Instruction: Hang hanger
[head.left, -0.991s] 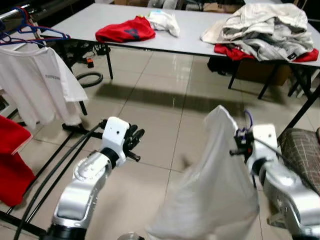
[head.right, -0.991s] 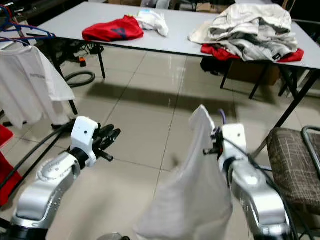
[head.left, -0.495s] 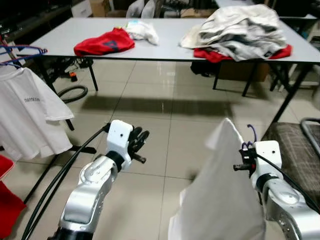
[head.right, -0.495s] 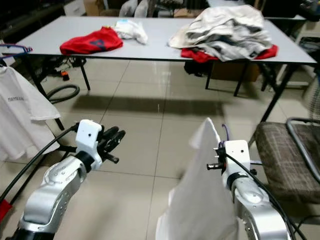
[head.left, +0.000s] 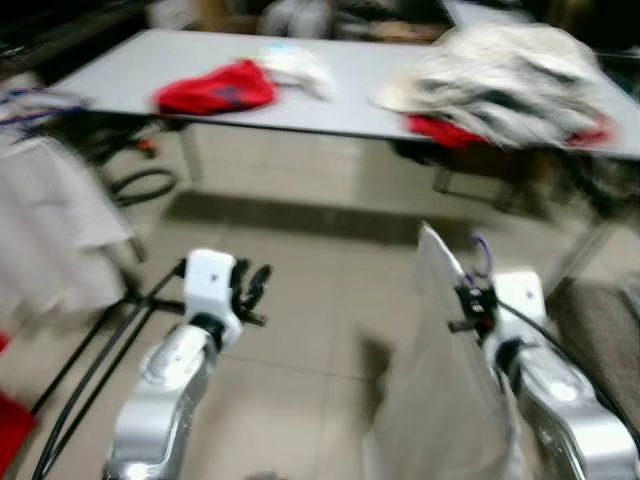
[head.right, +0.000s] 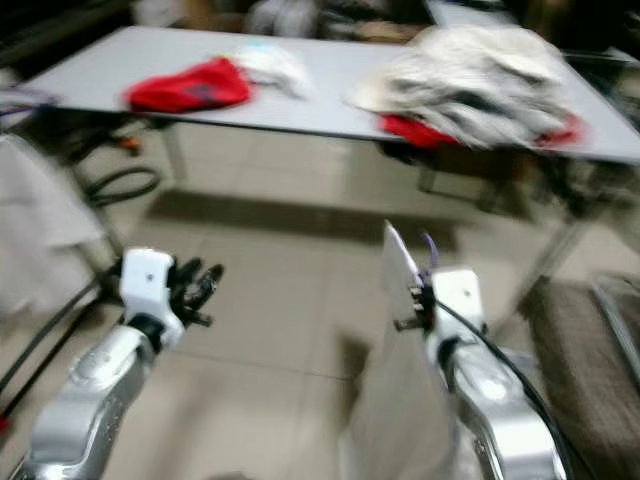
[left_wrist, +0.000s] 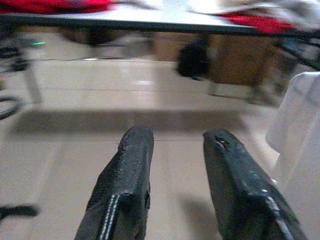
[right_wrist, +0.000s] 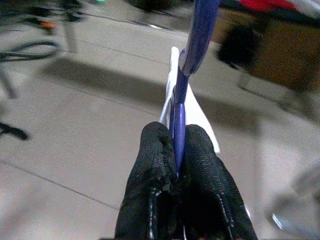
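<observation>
Tiled floor (blurred) | grey table, clothes heap | right gripper pinching purple hanger | left gripper spread, empty.

The 2 head eyes look forward and down at the grey table, well back from it. Both wrist views face that table from low, nearer the floor.

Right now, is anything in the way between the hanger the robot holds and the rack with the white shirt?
Yes, the robot's own left arm. The right gripper holds the purple hanger with a white garment. The clothes rack stands to the robot's left; that arm and bare floor lie between.
</observation>
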